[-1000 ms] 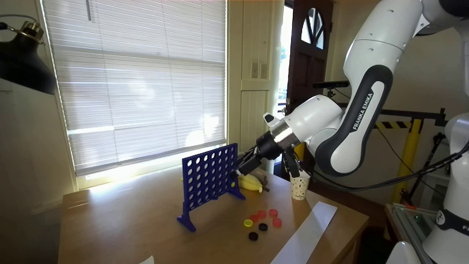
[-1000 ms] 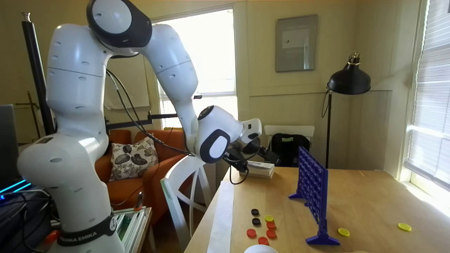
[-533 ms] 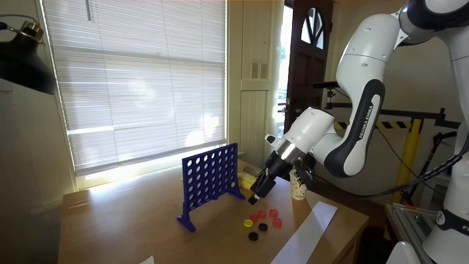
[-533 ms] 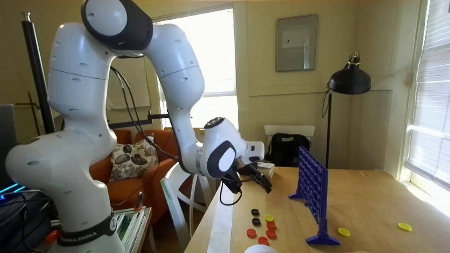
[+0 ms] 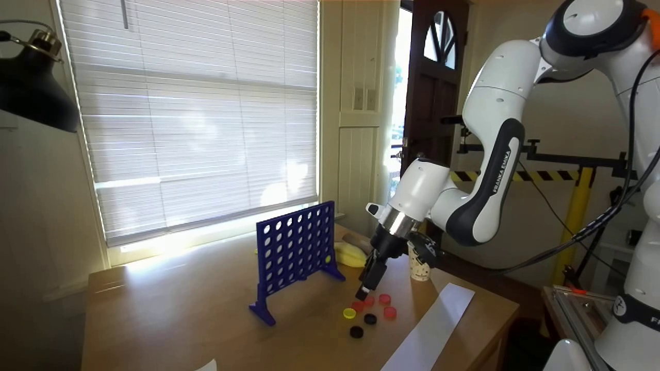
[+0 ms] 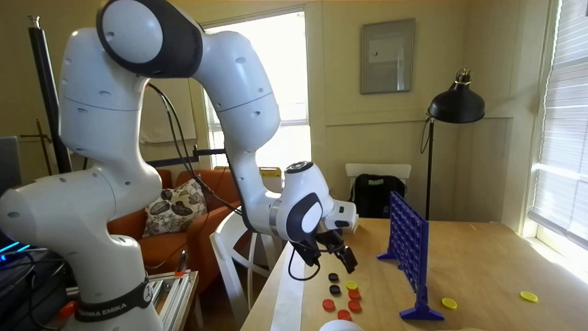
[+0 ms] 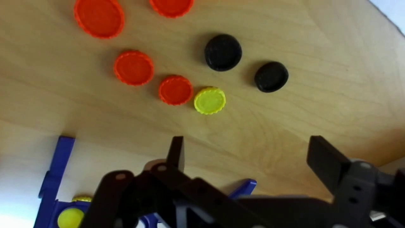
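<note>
As far as I can make out, the blue rack [image 5: 295, 249], at left in an exterior view, has just one slotted yellow disc [image 7: 70, 218], while a loose yellow disc [image 7: 209, 100], red discs [image 7: 133, 68] and black discs [image 7: 223, 52] lie unslotted on the surface [image 5: 196, 309] near the wide-spread, empty pincer [image 7: 246, 147].

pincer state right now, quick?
Pincer: open, jaws wide apart in the wrist view, holding nothing.
</note>
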Controlling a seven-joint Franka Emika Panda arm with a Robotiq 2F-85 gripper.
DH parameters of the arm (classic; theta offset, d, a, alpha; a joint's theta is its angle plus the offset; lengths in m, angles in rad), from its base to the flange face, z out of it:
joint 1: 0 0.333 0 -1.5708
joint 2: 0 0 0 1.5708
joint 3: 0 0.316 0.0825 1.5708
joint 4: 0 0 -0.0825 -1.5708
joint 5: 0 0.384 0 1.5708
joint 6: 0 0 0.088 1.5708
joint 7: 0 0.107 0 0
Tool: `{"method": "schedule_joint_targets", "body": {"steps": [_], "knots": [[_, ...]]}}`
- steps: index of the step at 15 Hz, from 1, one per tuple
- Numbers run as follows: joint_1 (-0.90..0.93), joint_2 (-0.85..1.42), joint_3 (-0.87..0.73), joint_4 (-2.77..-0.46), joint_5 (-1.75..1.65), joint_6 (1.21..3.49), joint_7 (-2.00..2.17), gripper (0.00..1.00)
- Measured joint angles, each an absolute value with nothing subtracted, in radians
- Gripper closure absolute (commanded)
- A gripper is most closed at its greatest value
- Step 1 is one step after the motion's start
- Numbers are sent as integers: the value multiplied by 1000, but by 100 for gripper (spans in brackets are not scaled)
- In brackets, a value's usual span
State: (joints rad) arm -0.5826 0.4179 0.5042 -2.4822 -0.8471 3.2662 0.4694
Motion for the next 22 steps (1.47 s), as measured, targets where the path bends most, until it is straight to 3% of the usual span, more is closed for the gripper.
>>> {"method": "schedule_joint_targets", "body": {"steps": [5,10,16,22], "knots": [[-811,483,751,-2434,-829,3070,397,0],[-889,496,834,-2378,-821,2916,329,0],[-616,458,621,-2325,-385,2915,-1,0],[-329,454,399,-2270,-163,2891,-142,0]]}}
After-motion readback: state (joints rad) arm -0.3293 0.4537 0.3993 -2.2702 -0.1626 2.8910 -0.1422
